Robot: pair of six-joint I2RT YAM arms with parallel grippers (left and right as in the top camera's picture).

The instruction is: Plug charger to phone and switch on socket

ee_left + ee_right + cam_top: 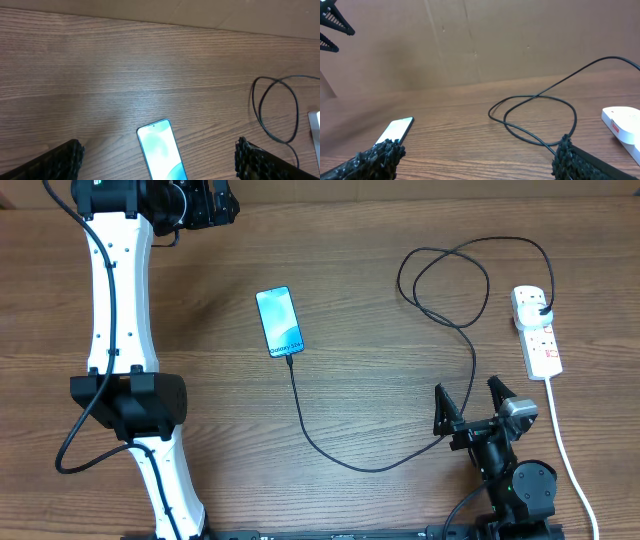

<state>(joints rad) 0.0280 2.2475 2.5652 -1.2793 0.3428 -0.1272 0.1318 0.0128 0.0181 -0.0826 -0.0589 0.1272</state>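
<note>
Cable [300,405] seems in phone [279,320]. L gripper [157,150], R gripper [466,387] open, empty. Socket [540,340] fwd-right of R: press switch [543,332] squarely.

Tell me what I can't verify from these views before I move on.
Overhead: whether the cable tip is fully seated in the phone; too small.
Left wrist: the phone's lower end, cut off by the bottom edge.
Overhead: the socket switch position; too small.
Right wrist: most of the socket, cut off by the right edge.
</note>
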